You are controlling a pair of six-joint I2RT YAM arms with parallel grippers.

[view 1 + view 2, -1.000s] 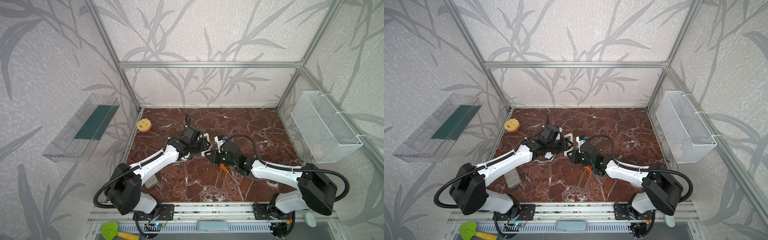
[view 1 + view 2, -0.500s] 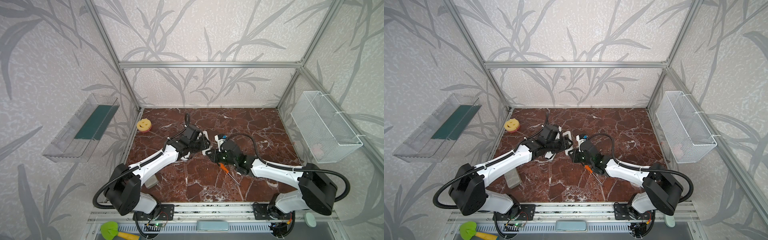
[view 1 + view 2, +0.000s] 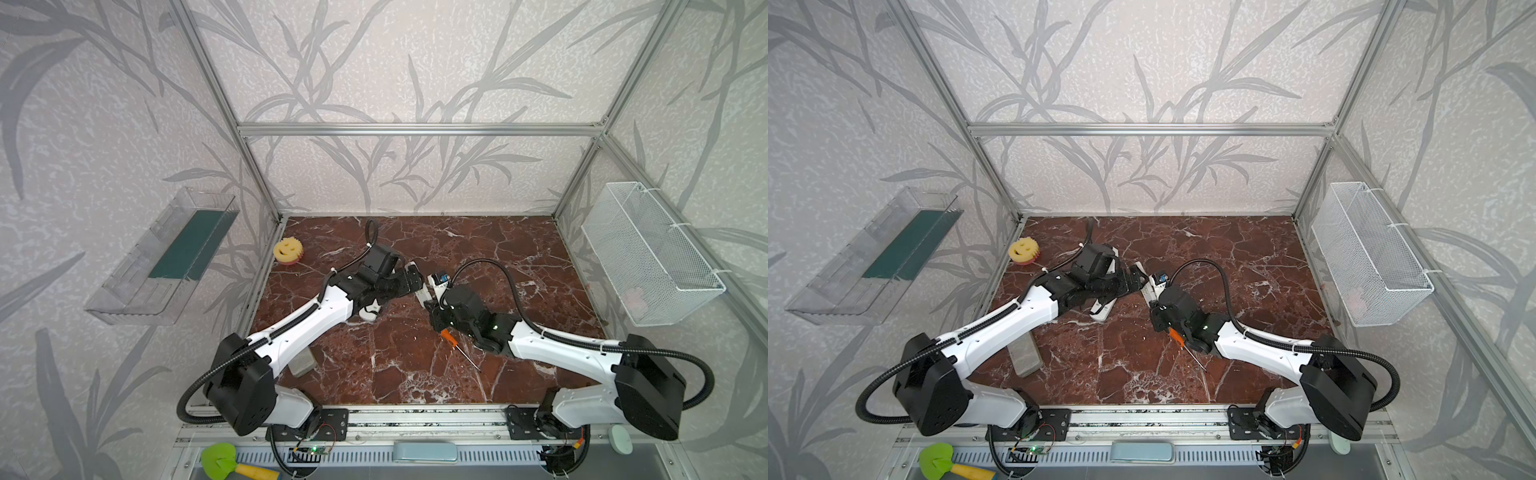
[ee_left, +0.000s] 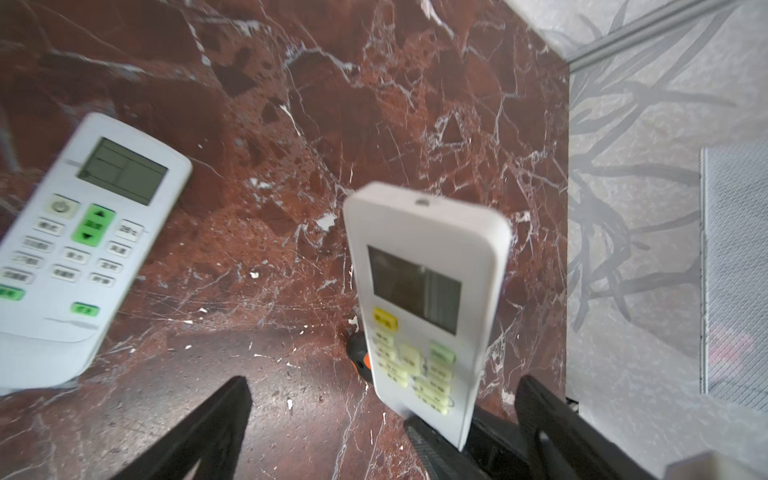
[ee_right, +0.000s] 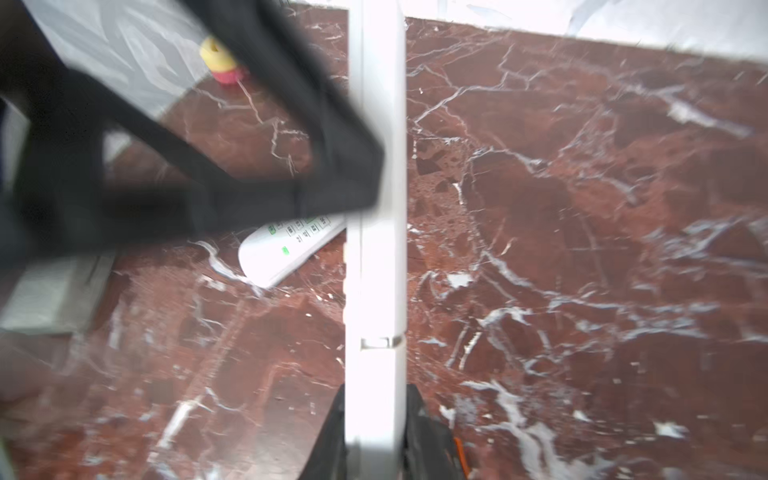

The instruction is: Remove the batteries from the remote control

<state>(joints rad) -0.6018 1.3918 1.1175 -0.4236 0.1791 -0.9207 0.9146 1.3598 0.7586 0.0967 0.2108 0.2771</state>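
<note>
Remote control (image 4: 424,299) | your left gripper (image 4: 382,384) has just spread wide, letting go | right gripper (image 5: 376,419) alone clamps its button end | batteries not in view

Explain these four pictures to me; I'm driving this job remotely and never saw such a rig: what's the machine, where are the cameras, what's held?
Two white-and-black robot arms work over a red marble surface. The two wide pictures look down from two overhead cameras; the two close ones come from a camera on each wrist. The right end effector is shut on the lower end of a white remote, holding it above the marble. The left end effector is open close to it, gripping nothing. A second remote lies face up on the marble, with an orange-handled screwdriver, a smiley sponge and a grey block. No batteries show.
</note>
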